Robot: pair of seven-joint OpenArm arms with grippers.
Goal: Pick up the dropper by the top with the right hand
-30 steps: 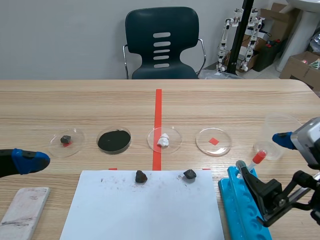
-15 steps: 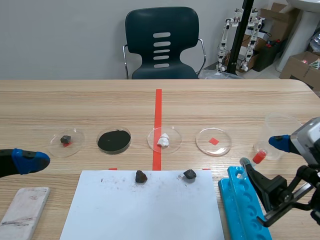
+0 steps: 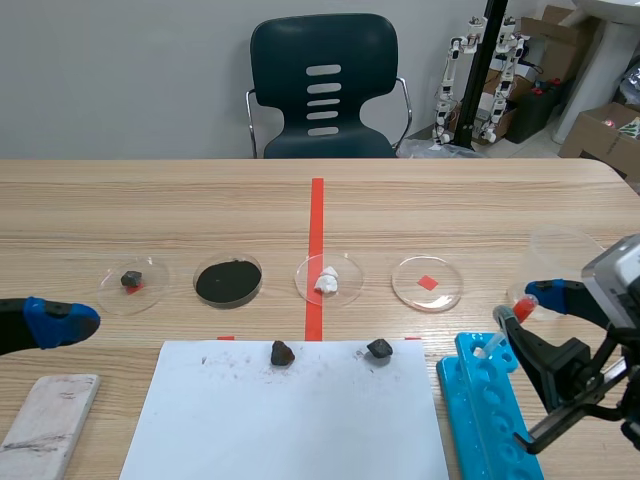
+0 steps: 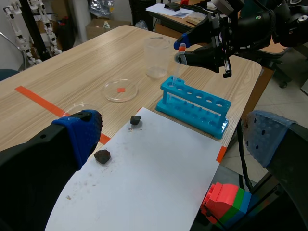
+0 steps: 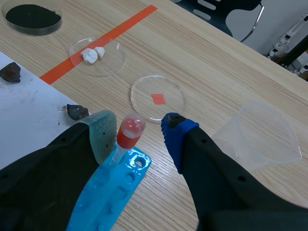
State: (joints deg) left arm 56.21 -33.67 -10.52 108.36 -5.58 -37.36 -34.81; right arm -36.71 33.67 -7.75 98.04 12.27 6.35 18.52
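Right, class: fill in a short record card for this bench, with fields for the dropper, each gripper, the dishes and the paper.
dropper: standing in the end hole of the blue rack, red bulb on top
right gripper: open, one finger either side of the bulb, not yet shut on it
left gripper: open, holding nothing
dishes: four in a row beyond the paper
paper: white sheet carrying two dark stones

The scene camera sits between the arms and looks along the light wooden table [image 3: 450, 200] toward the dark plastic chair [image 3: 280, 80] at the far side. The left wrist camera looks past the left gripper [image 4: 173, 132] from the near left toward the right. The right wrist camera hangs close over the blue plastic tube rack [image 5: 115, 187], behind the right gripper [image 5: 139, 127]; all three views share this rack.
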